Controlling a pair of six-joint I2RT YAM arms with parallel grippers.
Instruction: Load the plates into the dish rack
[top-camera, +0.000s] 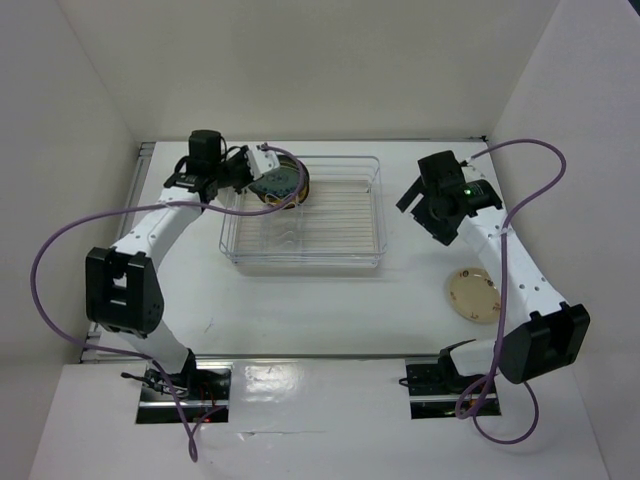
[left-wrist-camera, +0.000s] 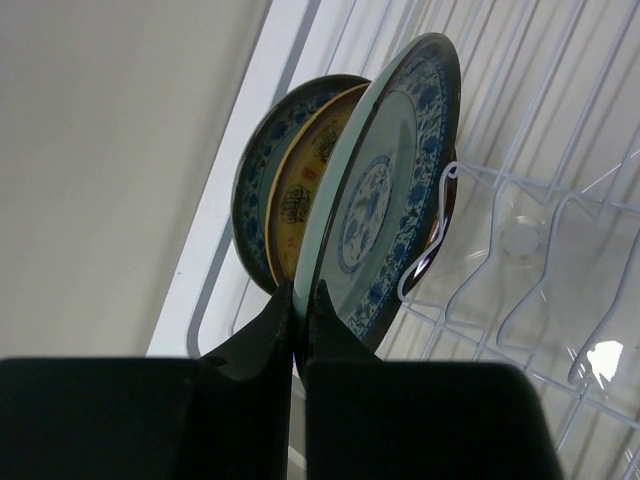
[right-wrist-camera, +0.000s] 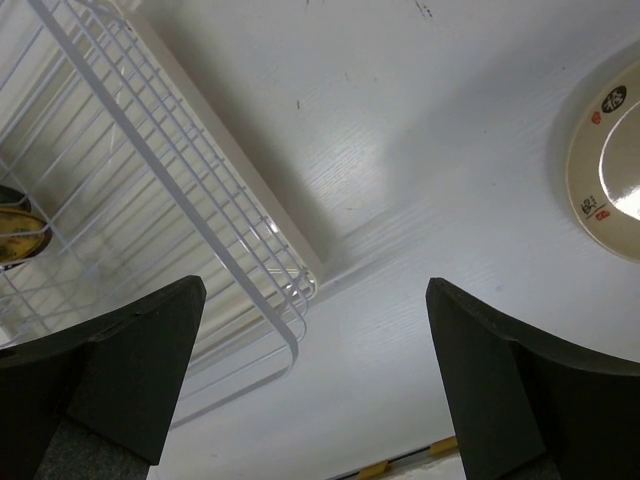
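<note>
White table (top-camera: 330, 305) sitting inside a plain white enclosure. Back wall (top-camera: 320, 70) standing along the far edge. Left side wall (top-camera: 60, 150) and right side wall (top-camera: 590, 120) closing in on either side. White front panel (top-camera: 320, 425) running across the near edge, showing two rectangular cutouts. Faint dark specks (right-wrist-camera: 422, 10) showing on the table in the right wrist view, with soft glare spreading nearby.

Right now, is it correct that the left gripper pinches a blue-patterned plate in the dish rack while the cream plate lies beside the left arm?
Not quite: the cream plate lies beside the right arm, as the top view shows. The rest holds: the left gripper pinches the blue-patterned plate in the dish rack.
</note>
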